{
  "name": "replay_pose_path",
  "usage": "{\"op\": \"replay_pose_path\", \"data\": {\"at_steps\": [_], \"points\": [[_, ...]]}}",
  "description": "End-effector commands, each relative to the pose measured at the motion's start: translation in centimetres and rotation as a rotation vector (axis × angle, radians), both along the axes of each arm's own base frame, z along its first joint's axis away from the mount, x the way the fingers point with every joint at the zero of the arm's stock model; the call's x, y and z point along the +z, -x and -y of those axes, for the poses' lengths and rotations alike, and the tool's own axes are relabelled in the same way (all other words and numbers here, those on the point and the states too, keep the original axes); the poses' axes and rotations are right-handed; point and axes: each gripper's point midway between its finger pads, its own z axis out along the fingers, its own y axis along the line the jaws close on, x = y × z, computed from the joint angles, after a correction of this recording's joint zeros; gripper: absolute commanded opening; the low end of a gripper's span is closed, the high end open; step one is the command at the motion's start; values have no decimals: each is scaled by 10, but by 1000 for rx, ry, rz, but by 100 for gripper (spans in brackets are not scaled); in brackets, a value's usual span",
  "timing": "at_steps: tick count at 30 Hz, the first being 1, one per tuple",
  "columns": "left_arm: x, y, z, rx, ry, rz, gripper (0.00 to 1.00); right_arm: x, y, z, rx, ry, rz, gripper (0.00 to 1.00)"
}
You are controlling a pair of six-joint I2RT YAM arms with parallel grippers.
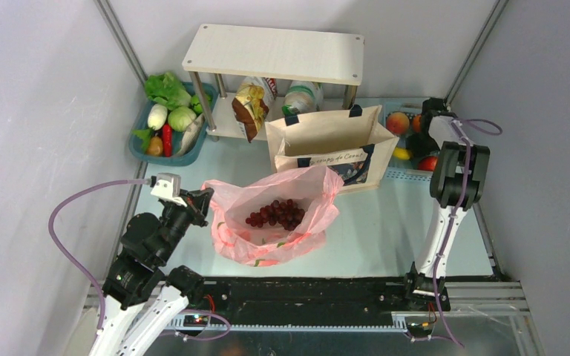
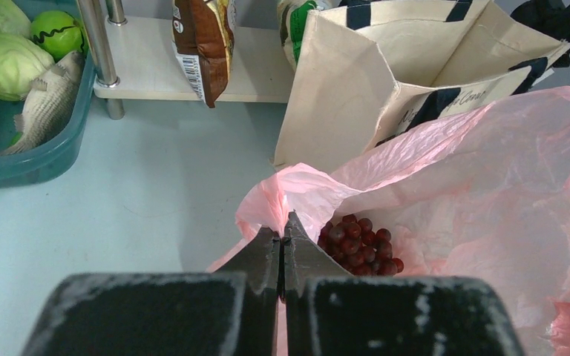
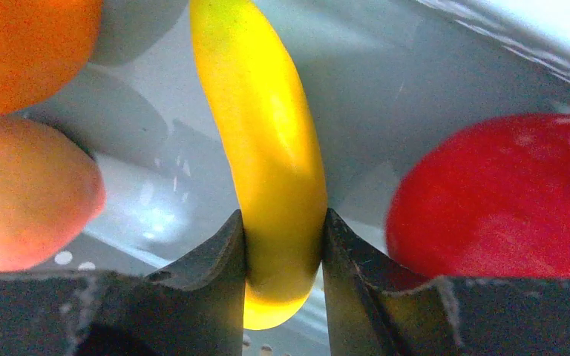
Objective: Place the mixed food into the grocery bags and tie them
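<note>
The pink plastic bag (image 1: 282, 219) lies open mid-table with the dark red grape bunch (image 1: 276, 213) inside. My left gripper (image 1: 202, 202) is shut on the bag's left rim (image 2: 282, 200); the grapes (image 2: 360, 245) show just past the fingers. The beige canvas tote (image 1: 332, 144) stands open behind the bag. My right gripper (image 3: 283, 230) is down in the blue basket (image 1: 415, 174) at the right, shut on the yellow banana (image 3: 267, 141). A red apple (image 3: 505, 196) lies right of it. The crisp packet (image 1: 251, 107) stands under the shelf. A white radish (image 1: 157, 116) lies in the teal basket.
A wooden shelf (image 1: 274, 53) stands at the back with a bottle (image 1: 302, 96) under it. The teal basket (image 1: 135, 152) at the back left holds cabbage, lettuce, a red pepper and a fish. Peach and orange fruit (image 3: 22, 185) lie behind the banana.
</note>
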Motion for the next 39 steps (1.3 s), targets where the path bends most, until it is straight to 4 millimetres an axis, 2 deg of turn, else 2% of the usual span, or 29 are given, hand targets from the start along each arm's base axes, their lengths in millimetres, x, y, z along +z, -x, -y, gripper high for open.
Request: {"op": "replay_pose_path", "data": {"at_steps": [1, 2, 3, 4, 5, 6, 7, 8, 9, 10, 11, 12, 13, 14, 15, 18, 19, 20, 21, 22, 23, 24, 25, 28, 32, 36, 39], "points": [[1, -4, 3, -10, -11, 12, 0, 61, -8, -1, 41, 19, 174, 26], [1, -4, 3, -10, -10, 15, 0, 76, -4, -4, 52, 11, 209, 26], [1, -4, 3, -10, -11, 15, 0, 81, -3, -3, 63, 14, 226, 25], [1, -4, 3, -10, -12, 14, 0, 101, -1, -4, 84, 19, 273, 25], [1, -4, 2, -10, -12, 16, 0, 107, 0, -4, 94, 21, 298, 25], [2, -3, 2, -10, -11, 19, 0, 130, -1, -5, 126, 26, 366, 25], [2, -3, 2, -9, -10, 21, 0, 131, 5, -7, 140, 20, 376, 25], [2, -3, 2, -8, -10, 21, 0, 158, 4, -10, 175, 30, 462, 24], [3, -2, 1, -8, -9, 24, 0, 157, 11, -15, 199, 20, 471, 24], [3, -2, 1, -7, -9, 24, 0, 185, 11, -21, 248, 30, 560, 24], [3, -3, 1, -6, -9, 24, 0, 185, 18, -25, 272, 31, 573, 22], [3, -3, 0, 3, -6, 25, 0, 214, 21, -31, 323, 59, 661, 21], [3, -3, -1, 9, -5, 24, 0, 227, 31, -39, 359, 62, 707, 17], [4, -3, -3, 16, -3, 25, 0, 240, 32, -43, 399, 91, 755, 14], [5, -2, -3, 18, 2, 31, 0, 250, 43, -50, 429, 96, 790, 14], [7, 1, -2, 3, 15, 42, 0, 295, 57, -75, 574, 164, 951, 14], [8, 2, -2, -1, 17, 46, 0, 310, 70, -86, 637, 194, 1005, 14], [9, 3, -1, -5, 18, 49, 0, 318, 75, -98, 686, 212, 1055, 15], [10, 3, -1, -6, 18, 51, 0, 337, 89, -107, 746, 264, 1117, 15], [10, 4, -1, -8, 17, 54, 0, 346, 94, -120, 789, 298, 1176, 15], [10, 4, -1, -10, 16, 55, 0, 364, 108, -122, 802, 379, 1224, 15], [10, 4, -1, -13, 14, 57, 0, 368, 115, -137, 843, 399, 1257, 13], [10, 5, -1, -15, 13, 58, 0, 383, 131, -151, 887, 459, 1307, 12], [9, 5, 0, -17, 11, 57, 0, 403, 157, -177, 970, 537, 1393, 1], [9, 5, 1, -24, 10, 56, 0, 427, 201, -228, 1175, 581, 1547, 0], [11, 5, -3, -6, 19, 63, 0, 427, 254, -298, 1512, 665, 1697, 0], [13, 7, -6, 7, 30, 78, 0, 414, 275, -329, 1668, 745, 1718, 1]]}}
